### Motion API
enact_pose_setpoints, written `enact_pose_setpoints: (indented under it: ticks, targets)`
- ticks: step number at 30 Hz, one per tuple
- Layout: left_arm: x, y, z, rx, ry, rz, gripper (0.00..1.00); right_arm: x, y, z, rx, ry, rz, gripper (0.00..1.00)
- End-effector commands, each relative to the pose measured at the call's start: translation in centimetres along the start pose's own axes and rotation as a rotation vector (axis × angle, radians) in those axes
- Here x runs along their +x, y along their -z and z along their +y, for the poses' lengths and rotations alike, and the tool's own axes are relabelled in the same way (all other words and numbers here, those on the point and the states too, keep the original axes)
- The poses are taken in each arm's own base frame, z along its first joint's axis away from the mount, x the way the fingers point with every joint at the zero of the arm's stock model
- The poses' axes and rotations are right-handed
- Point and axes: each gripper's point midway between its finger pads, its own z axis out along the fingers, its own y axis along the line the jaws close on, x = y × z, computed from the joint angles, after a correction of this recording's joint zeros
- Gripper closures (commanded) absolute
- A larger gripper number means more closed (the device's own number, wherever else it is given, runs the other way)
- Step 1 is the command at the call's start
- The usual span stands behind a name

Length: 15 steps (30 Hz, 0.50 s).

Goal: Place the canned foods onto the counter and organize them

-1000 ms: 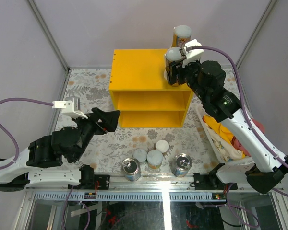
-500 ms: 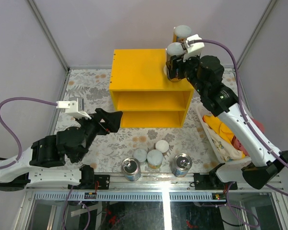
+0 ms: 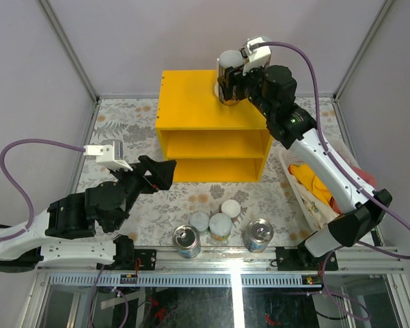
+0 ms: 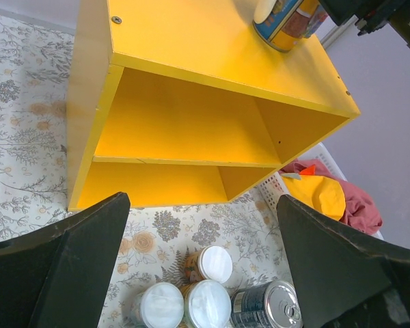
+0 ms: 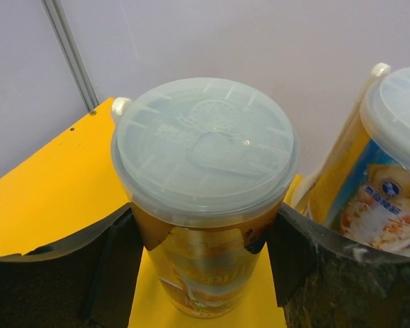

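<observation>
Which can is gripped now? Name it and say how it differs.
The tall white-lidded can clamped by the right gripper at the yellow counter. The other tall can sits ungripped beside it; five more stand on the table.

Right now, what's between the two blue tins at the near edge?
In the top view, a small white-lidded can stands between the left blue tin and the right blue tin, slightly behind their line.

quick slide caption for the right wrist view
Right gripper holds a tall white-lidded can over the yellow counter, a second can beside it.
</observation>
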Motion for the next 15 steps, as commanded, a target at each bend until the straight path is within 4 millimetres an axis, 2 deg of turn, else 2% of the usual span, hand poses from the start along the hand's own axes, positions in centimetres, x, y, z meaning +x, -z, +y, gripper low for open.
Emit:
enact_pose_setpoints:
  ticks: [1,15]
  targets:
    - [-0.2,-0.1,-0.1,-0.001,0.028,-0.019,0.11,-7.5,0.0,-0.1,0.002,-0.033,-0.229,0.96]
    - [0.3,0.0,0.0,0.014,0.016,-0.012,0.11,-5.7,-3.3,-1.1,0.071,-0.045,-0.21,0.94]
